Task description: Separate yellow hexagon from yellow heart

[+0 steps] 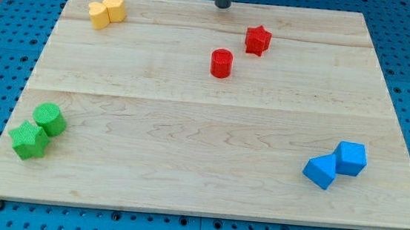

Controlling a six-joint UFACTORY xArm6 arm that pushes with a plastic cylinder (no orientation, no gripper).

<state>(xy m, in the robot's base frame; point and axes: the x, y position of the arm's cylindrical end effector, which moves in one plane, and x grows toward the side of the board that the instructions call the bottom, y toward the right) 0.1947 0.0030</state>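
Two yellow blocks touch each other at the board's top left. The right one looks like the yellow hexagon [114, 8]; the left one looks like the yellow heart [98, 15]. My tip [223, 5] is at the top edge of the board, near the middle, far to the right of both yellow blocks. It touches no block.
A red star [257, 40] and a red cylinder [221, 63] lie below my tip. A green cylinder [50, 118] and a green star [29, 140] touch at the bottom left. Two blue blocks [351, 157] [321, 170] touch at the bottom right. The wooden board [189, 128] lies on a blue pegboard.
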